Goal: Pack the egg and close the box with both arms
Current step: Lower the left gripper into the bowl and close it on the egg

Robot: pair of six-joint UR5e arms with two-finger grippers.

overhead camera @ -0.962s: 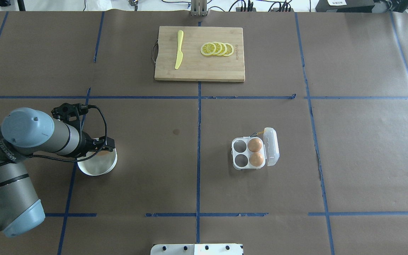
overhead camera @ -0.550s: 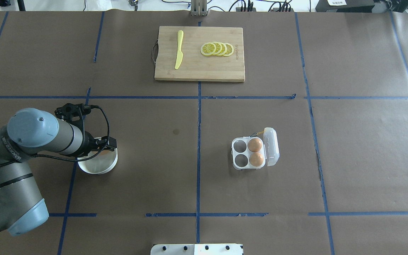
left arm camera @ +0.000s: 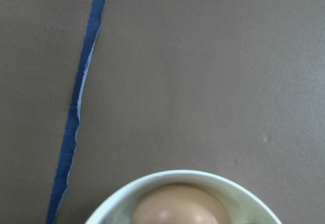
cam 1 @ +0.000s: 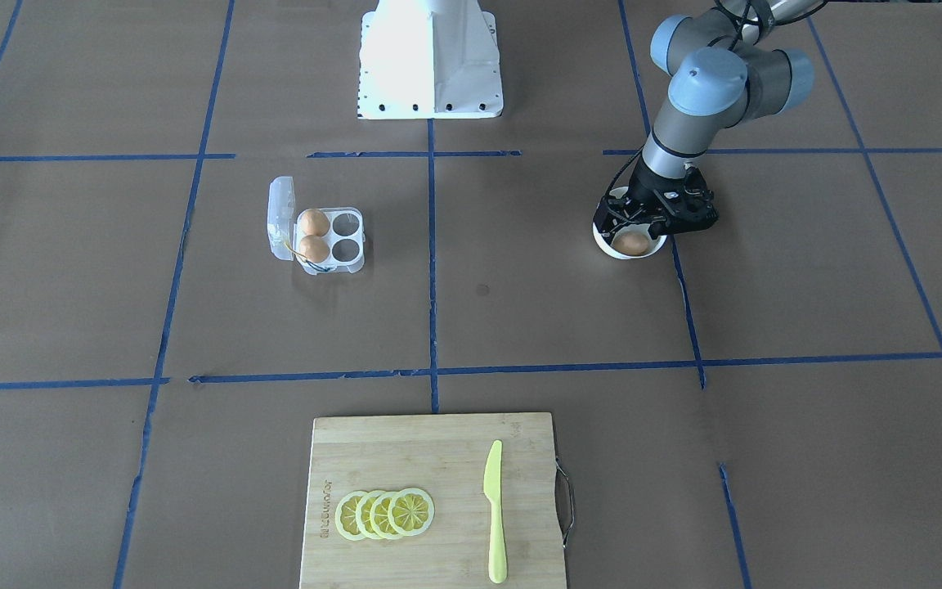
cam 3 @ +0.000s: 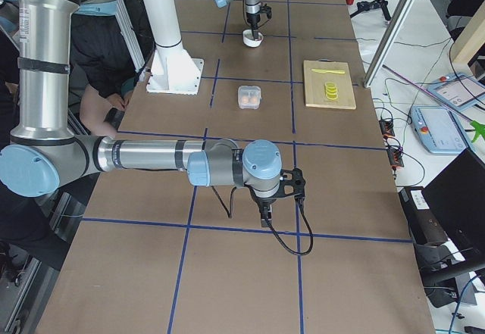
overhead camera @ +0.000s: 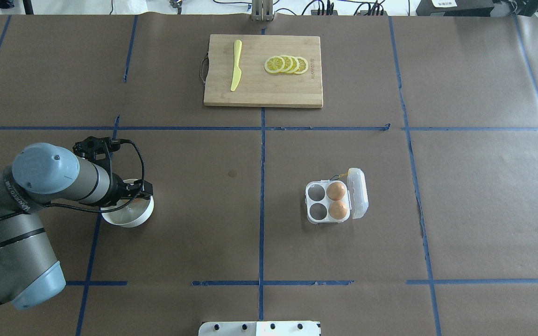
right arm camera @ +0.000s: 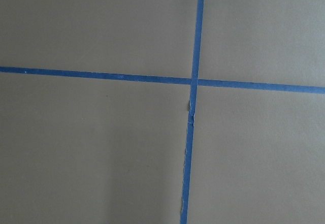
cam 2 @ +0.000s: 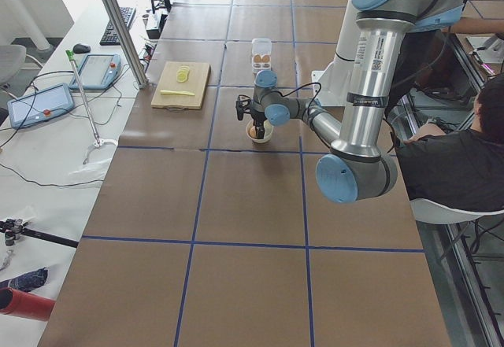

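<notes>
The egg (cam 1: 630,243) lies in a round white bowl (cam 1: 607,244) on the robot's left side; it also shows in the left wrist view (left arm camera: 177,208). My left gripper (cam 1: 641,231) hangs right over the bowl (overhead camera: 134,217) with its fingertips down at the rim, and its jaws look spread beside the egg. The clear box (overhead camera: 316,212) stands open to the right of centre, lid (overhead camera: 358,193) folded back. Two brown eggs (overhead camera: 336,190) fill its right cells and the left cells are empty. My right gripper (cam 3: 263,214) hovers over bare table far from the box; I cannot tell its state.
A wooden cutting board (overhead camera: 262,91) with a yellow knife (overhead camera: 236,65) and lemon slices (overhead camera: 286,64) lies at the far middle. The white pedestal (cam 1: 430,57) stands at the robot's side. An operator (cam 2: 465,154) sits at the table's edge.
My left arm has shifted slightly and the gripper has sunk lower over the bowl, covering more of it. The box and its eggs have not moved.
</notes>
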